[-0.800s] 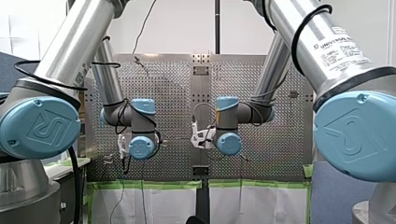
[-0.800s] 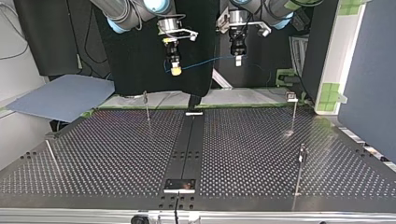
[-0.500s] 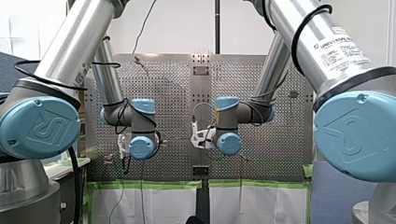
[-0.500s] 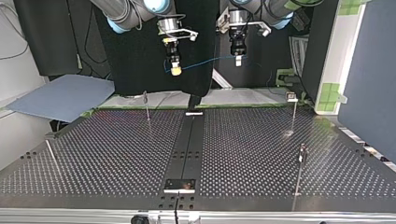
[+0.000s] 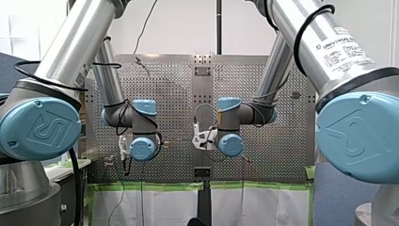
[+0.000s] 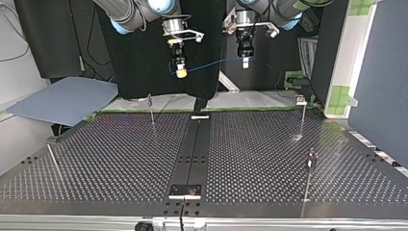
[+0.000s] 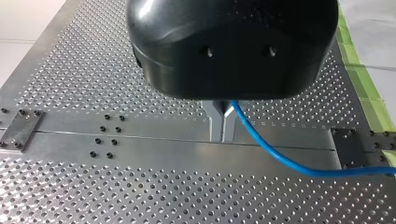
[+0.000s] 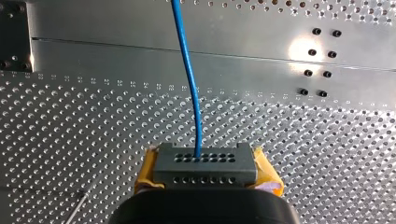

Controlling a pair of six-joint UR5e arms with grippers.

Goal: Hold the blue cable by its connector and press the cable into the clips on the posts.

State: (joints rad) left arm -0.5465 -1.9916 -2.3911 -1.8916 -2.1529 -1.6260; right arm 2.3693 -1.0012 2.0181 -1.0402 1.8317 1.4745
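**Cable** [image 6: 211, 64]: clear of the worktop [image 6: 120, 159], strung in the air between the two grippers. Both wrist views look down past it onto the perforated plate far below. Its long axis runs side to side across the worktop. It slopes slightly, with the end at the robot's left arm a little higher in the top view.

**Connector** [image 8: 204, 164]: a grey block clamped between the yellow pads [image 8: 148, 169] of the right gripper [image 6: 181, 72]. The cable leaves it straight ahead of that gripper.

**Left gripper** [image 7: 222, 122]: its metal fingers [image 7: 215, 122] are closed together with the cable pinched at them. The cable trails off to one side in a loose curve.

**Posts**: upright and all lower than the cable in the top view.
- The rear post [image 6: 151, 109] at that view's left stands below the right gripper, just outward of it.
- The opposite rear post [image 6: 302, 115] stands well outward of the left gripper.
- A front post [image 6: 308, 175] stands nearer the camera.

No post touches the cable, and no clip is engaged.

**Assessment**:
- The cable lies roughly parallel to the line joining the two rear posts, so the coming move appears to be a descent rather than a turn.
- The right gripper, with the connector, is the nearer to a post.
- The span between the grippers looks shorter than the gap between those posts, so the cable would likely have to be fed out toward the far one.
- Depth of the cable relative to the posts cannot be fixed from these views.
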